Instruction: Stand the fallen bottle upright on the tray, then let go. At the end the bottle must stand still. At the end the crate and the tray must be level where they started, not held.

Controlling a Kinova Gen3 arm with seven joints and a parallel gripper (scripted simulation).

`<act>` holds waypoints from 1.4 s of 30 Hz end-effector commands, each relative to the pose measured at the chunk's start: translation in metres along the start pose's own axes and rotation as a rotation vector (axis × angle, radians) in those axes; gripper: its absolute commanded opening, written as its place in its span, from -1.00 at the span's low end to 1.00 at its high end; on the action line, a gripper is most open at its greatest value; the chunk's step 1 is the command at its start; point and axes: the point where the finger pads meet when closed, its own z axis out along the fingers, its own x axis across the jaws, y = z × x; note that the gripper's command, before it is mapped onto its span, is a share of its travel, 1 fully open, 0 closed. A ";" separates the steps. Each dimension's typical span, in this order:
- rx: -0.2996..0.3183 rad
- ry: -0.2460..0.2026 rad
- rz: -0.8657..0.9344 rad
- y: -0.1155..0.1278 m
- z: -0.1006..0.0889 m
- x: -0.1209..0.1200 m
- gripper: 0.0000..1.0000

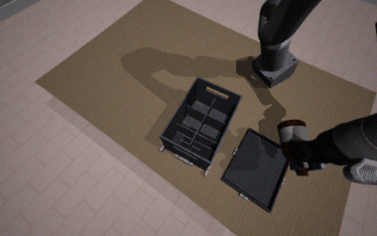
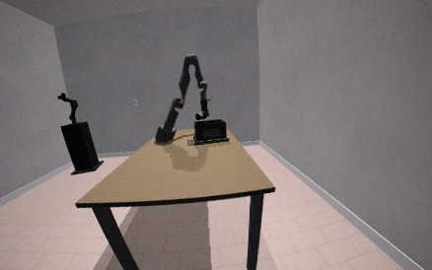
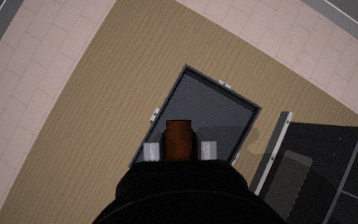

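My gripper (image 1: 299, 152) is shut on the brown bottle (image 1: 293, 144), which has a pale band around its body. I hold it in the air over the right edge of the flat dark tray (image 1: 256, 168). In the wrist view the bottle (image 3: 178, 141) sits between my two pale fingertips, with the tray (image 3: 200, 120) below it. The dark crate (image 1: 200, 122) with inner dividers stands left of the tray, and it shows at the right in the wrist view (image 3: 320, 170). In the exterior view the gripper (image 2: 201, 115) hangs just above the left end of the crate (image 2: 210, 130).
The arm's base (image 1: 275, 69) is bolted at the table's far side, behind the crate. A black pedestal with a small arm (image 2: 79, 143) stands on the floor away from the table. The table edge runs close to the tray's near side.
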 end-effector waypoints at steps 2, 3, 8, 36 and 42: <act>0.002 0.000 0.001 0.000 0.000 -0.001 -1.00; 0.002 0.000 0.001 0.000 0.000 -0.001 -1.00; 0.002 0.000 0.001 0.000 0.000 -0.001 -1.00; 0.002 0.000 0.001 0.000 0.000 -0.001 -1.00; 0.001 0.000 0.016 0.000 0.000 -0.001 -1.00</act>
